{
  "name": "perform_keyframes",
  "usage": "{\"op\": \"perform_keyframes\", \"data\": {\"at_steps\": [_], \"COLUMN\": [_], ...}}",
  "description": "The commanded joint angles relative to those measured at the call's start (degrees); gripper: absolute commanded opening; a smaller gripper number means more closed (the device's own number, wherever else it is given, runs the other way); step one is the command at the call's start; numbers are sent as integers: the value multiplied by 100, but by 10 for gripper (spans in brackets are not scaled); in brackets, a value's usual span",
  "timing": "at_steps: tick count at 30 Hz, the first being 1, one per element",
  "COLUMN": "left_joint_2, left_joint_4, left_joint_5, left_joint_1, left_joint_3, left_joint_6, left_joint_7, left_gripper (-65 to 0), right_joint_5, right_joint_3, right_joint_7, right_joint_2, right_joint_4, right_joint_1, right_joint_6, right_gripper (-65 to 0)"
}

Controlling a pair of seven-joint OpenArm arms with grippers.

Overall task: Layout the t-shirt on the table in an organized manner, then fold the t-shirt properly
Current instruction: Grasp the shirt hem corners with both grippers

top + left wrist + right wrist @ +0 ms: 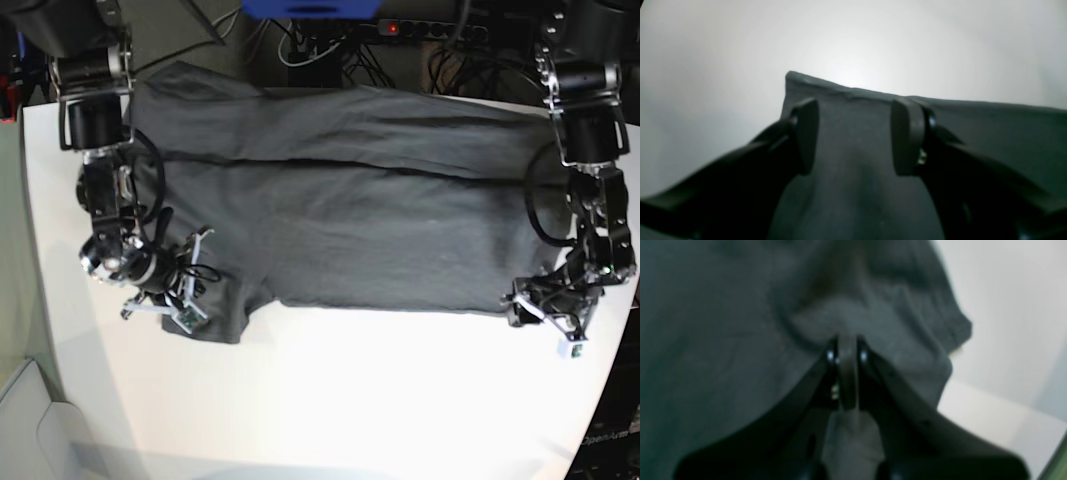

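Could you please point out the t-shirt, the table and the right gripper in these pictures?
t-shirt (360, 215), base view, the middle of its flat body.
table (380, 400), base view, bare white top in front of the shirt.
right gripper (847, 350), right wrist view, between fingers pinched shut on a cloth fold.

No text (or label) can be read anywhere.

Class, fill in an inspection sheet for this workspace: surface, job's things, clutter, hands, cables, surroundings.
Surface: white table, bare along the near side.
Job's things: dark grey t-shirt spread flat across the table, creased, one sleeve at the near corner.
Clutter: nothing seen.
Hands: left hand open over the shirt's corner; right hand shut on a pinch of the sleeve.
Cables: loops along both arms; tangle behind the table.
Surroundings: power strip behind.
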Motion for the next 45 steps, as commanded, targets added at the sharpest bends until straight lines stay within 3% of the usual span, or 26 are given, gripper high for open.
{"op": "perform_keyframes", "data": {"at_steps": [1, 5, 15, 25, 32, 33, 36, 38, 41, 45], "left_joint_2": [-66, 75, 128, 514, 734, 760, 769, 769, 752, 743], "left_joint_4": [59, -266, -1673, -3176, -4011, -4169, -4459, -4486, -4336, -3800], "left_joint_5": [-13, -13, 40, 1376, 1692, 1692, 1675, 1657, 1648, 1657], "left_joint_1": [-27, 34, -203, -1056, -1953, -2085, -2401, -2524, -2682, -2586], "left_joint_3": [-9, 26, 35, 18, 9, 9, -9, 0, -9, -18], "left_joint_6": [6, -11, -2, -2, 6, 6, 6, 6, 6, -11], "left_joint_7": [-60, -104, -1247, -2407, -3207, -3330, -3647, -3831, -3761, -2873], "left_gripper": [-315, -315, -315, -313, -313, -313, -313, -313, -313, -313], "right_joint_5": [42, 42, 42, 34, 34, 34, 42, 42, 42, 42], "right_joint_3": [40, 40, 40, 31, 31, 31, 84, 259, 382, 382], "right_joint_7": [23, -56, 93, 823, 1447, 1535, 1728, 1886, 1895, 1623], "right_joint_2": [71, 62, 88, 88, 79, 79, 88, 88, 97, 97], "right_joint_4": [291, 519, -826, -2874, -3621, -3621, -3621, -3621, -3613, -3595], "right_joint_1": [44, -193, 308, 1477, 2031, 2048, 2075, 2084, 2101, 2084], "right_joint_6": [-25, -25, -25, -25, -25, -73, -741, -961, -882, -610], "right_gripper": [-650, -650, -650, -650, -650, -650, -650, -650, -650, -650]}}
